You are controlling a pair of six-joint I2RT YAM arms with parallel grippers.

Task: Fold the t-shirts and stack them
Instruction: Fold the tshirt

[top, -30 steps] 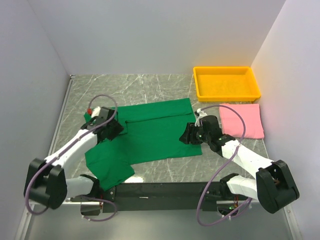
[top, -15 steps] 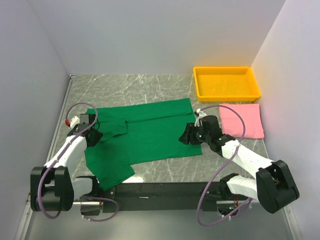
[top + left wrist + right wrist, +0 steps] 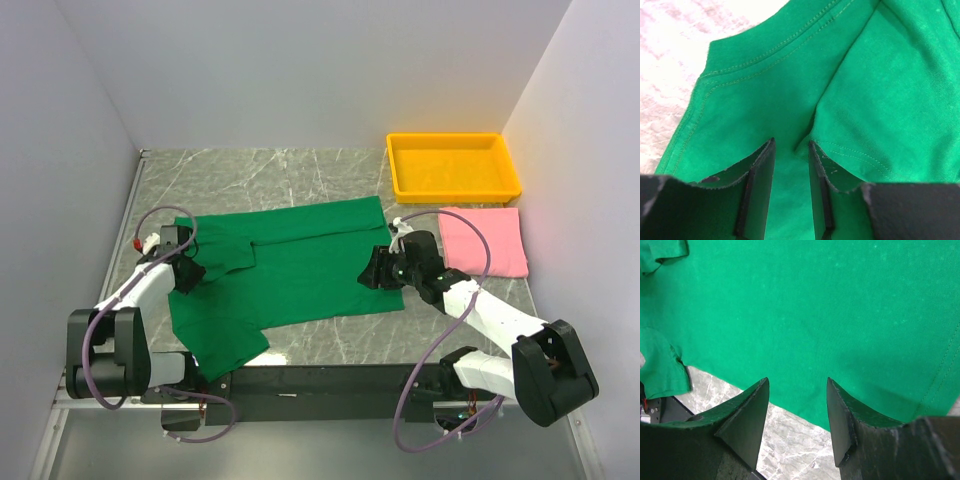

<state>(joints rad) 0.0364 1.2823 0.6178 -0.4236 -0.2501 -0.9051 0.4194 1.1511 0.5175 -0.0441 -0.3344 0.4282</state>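
The dark green t-shirt (image 3: 300, 265) lies partly folded on the marble table, one sleeve pointing to the near edge. The light pink t-shirt (image 3: 485, 240) lies folded as a rectangle at the right. My left gripper (image 3: 187, 272) rests on the green shirt's left edge. In the left wrist view its jaws (image 3: 790, 146) stand a little apart, pressed onto green cloth (image 3: 865, 75) beside a stitched sleeve fold. My right gripper (image 3: 373, 272) hovers open over the shirt's right near hem (image 3: 815, 300), with nothing between its fingertips (image 3: 797, 382).
A yellow plastic tray (image 3: 455, 185) stands at the back right, just behind the pink shirt. White walls close in the left, back and right sides. The black base rail (image 3: 320, 380) runs along the near edge. Bare marble (image 3: 270, 175) shows behind the green shirt.
My left gripper has swung left from the shirt's inner left part to its left edge, its jaws have narrowed, and the upper left sleeve now lies folded inward. The right arm has not moved.
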